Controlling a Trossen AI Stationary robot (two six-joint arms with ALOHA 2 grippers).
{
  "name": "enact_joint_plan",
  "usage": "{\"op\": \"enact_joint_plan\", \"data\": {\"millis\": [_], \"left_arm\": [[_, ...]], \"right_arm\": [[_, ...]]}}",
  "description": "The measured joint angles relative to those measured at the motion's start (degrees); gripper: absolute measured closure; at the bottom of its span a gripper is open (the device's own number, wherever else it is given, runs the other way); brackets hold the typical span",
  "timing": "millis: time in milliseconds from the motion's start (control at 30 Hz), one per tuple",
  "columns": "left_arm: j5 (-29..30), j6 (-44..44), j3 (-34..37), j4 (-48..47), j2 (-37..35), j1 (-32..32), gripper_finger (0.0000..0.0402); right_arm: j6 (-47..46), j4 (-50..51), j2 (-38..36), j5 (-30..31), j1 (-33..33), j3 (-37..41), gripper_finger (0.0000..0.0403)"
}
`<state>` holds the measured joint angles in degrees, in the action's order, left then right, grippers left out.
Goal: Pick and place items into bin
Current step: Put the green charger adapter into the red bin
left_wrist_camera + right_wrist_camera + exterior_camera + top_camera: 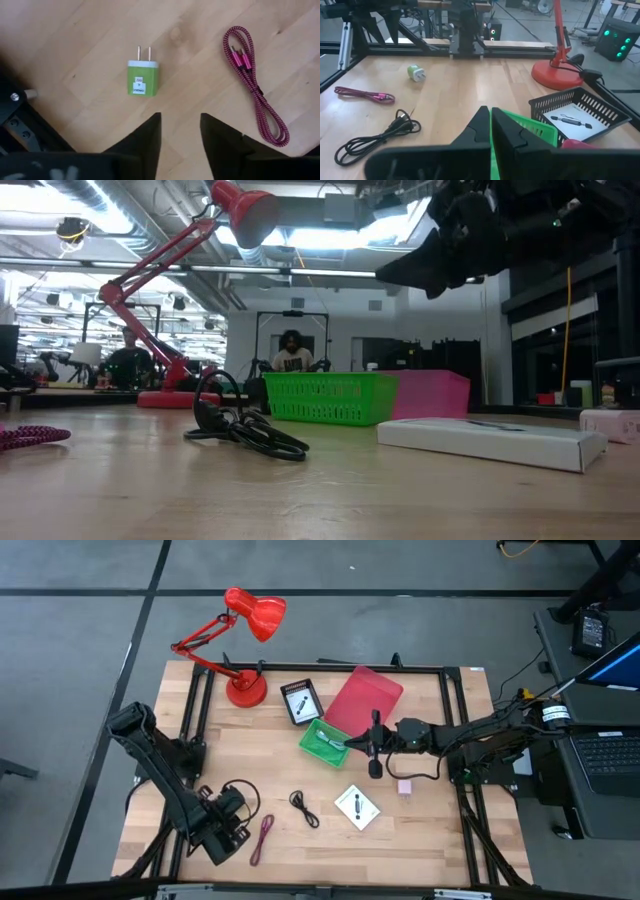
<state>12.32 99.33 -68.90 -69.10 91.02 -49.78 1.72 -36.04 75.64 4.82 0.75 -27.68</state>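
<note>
My left gripper (180, 131) is open and points down at the table's near left corner, just short of a green plug-in charger (143, 78) that lies flat. A maroon cable (255, 90) lies beside it. My right gripper (490, 125) is shut and hangs above the green basket (325, 742), clear of it in the low view (450, 240). A small blue-silver piece (331, 741) lies in that basket. Lying loose on the table are a black cable (303, 808), a white card (357, 807) and a pink cube (405, 786). A second white card (298, 701) lies in a black basket.
A pink bin (362, 700) stands behind the green basket. A red desk lamp (246, 690) stands at the far left, its head reaching past the table's far edge. A black frame rail (300, 668) runs around the table. Bare wood lies at the near middle. People sit in the room beyond (291, 352).
</note>
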Motion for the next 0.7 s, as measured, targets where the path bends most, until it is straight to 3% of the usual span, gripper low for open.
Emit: {"op": "enact_joint_plan", "data": {"millis": [233,533,700], "left_arm": [[-0.15,-0.99,0.07,-0.42,0.0,0.0,0.0225],[0.03,-4.94,0.37,-2.52,-0.01,0.0,0.0221],[-2.28,-4.09,4.75,-0.51,0.0,0.02,0.0221]], "right_arm": [[-0.04,0.57,0.0,0.02,0.29,0.0,0.0402],[0.07,0.44,0.0,0.0,1.01,0.0,0.0402],[0.07,0.33,0.0,0.0,1.01,0.0,0.0402]]}}
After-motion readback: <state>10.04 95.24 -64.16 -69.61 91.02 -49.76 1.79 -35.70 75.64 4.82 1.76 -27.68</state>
